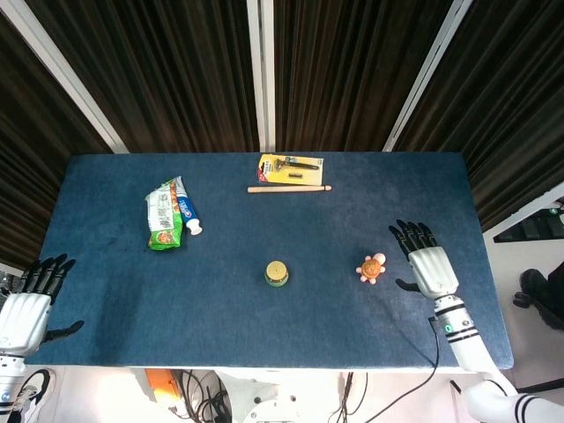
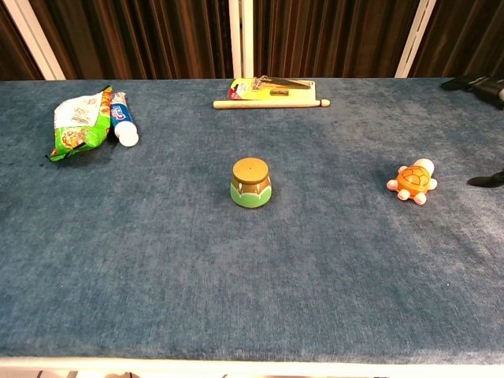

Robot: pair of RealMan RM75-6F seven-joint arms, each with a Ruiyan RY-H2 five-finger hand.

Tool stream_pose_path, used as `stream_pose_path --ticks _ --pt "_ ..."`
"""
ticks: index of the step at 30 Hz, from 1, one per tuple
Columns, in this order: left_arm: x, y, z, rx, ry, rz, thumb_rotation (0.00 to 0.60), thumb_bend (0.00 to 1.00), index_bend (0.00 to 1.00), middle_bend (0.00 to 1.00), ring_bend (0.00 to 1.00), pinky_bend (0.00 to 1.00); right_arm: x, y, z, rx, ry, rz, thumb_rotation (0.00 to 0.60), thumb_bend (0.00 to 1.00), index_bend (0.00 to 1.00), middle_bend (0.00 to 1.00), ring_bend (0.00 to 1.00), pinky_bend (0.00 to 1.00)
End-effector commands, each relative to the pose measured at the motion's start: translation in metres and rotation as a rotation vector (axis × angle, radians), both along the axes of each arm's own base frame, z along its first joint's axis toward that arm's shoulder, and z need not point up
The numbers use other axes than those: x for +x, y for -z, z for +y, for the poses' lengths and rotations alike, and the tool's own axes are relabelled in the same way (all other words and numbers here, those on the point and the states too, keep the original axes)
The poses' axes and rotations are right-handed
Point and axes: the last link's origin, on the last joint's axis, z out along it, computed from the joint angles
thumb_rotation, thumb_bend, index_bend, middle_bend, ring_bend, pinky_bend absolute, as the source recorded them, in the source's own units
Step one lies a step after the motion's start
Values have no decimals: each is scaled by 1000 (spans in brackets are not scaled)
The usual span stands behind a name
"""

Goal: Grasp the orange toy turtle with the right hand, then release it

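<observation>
While the orange toy turtle (image 1: 372, 267) sat alone on the blue table (image 1: 264, 335), the right hand (image 1: 429, 264) lay just beside it at three o'clock, fingers spread, holding nothing.

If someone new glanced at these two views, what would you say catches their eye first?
Most likely the orange toy turtle, bright against the blue table, lying free on the right side. Just beside it, apart from it, the right hand is open with fingers spread. Next comes the small green jar with a tan lid alone at the table's centre.
</observation>
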Motion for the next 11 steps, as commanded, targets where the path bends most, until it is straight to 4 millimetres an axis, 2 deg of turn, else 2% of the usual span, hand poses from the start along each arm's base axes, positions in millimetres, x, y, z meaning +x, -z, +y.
stream_pose_path --ticks 1,6,11 --pt "1 -1 1 2 0 1 600 23 62 0 0 0 -15 -27 24 -37 31 25 600 0 0 0 0 0" --pt "2 -4 3 8 4 3 600 23 62 0 0 0 -42 -60 59 -98 123 47 600 0 0 0 0 0" --pt "1 -4 3 16 8 3 600 23 62 0 0 0 -59 -75 76 -151 192 47 600 0 0 0 0 0"
